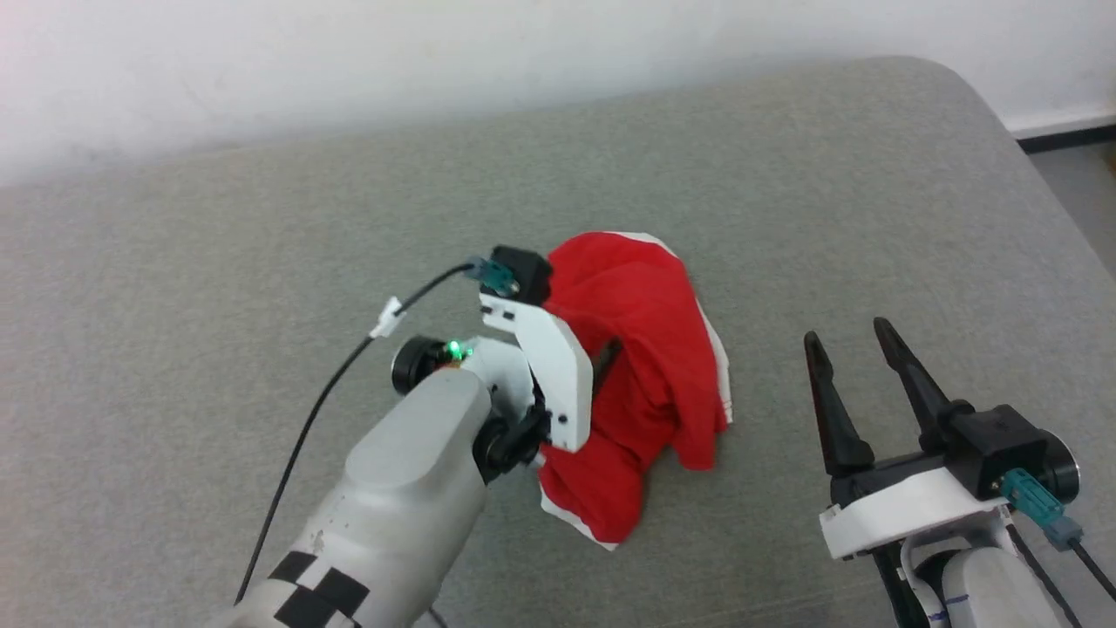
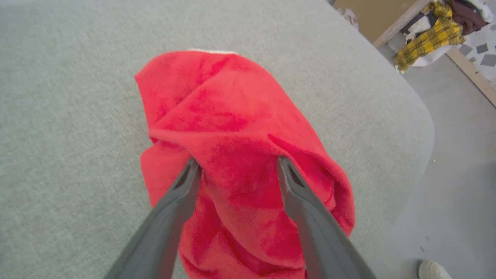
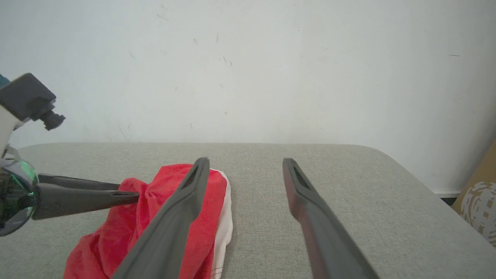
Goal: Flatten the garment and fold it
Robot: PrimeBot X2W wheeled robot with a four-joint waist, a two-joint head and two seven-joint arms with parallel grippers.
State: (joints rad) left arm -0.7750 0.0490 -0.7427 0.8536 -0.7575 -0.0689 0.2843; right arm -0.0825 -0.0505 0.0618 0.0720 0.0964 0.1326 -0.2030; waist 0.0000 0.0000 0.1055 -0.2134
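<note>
The garment (image 1: 645,323) lies crumpled in a red heap with white trim on the grey padded surface (image 1: 261,244). My left gripper (image 1: 602,366) reaches in from the left and is at the top of the heap. In the left wrist view its two fingers stand wide apart, open, with a hump of the red garment (image 2: 217,97) bulging between the tips of the left gripper (image 2: 238,164). My right gripper (image 1: 846,333) is open and holds nothing, a little right of the heap. From the right wrist, the garment (image 3: 100,240) lies left of the right gripper (image 3: 246,161), and the left gripper (image 3: 130,190) pokes into it.
The padded surface has a rounded corner (image 1: 959,87) at the back right, with floor (image 1: 1072,183) beyond it and a white wall (image 1: 436,52) behind. A yellow plaid cloth (image 2: 430,38) lies on a shelf off the surface. A shoe (image 2: 434,269) shows on the floor.
</note>
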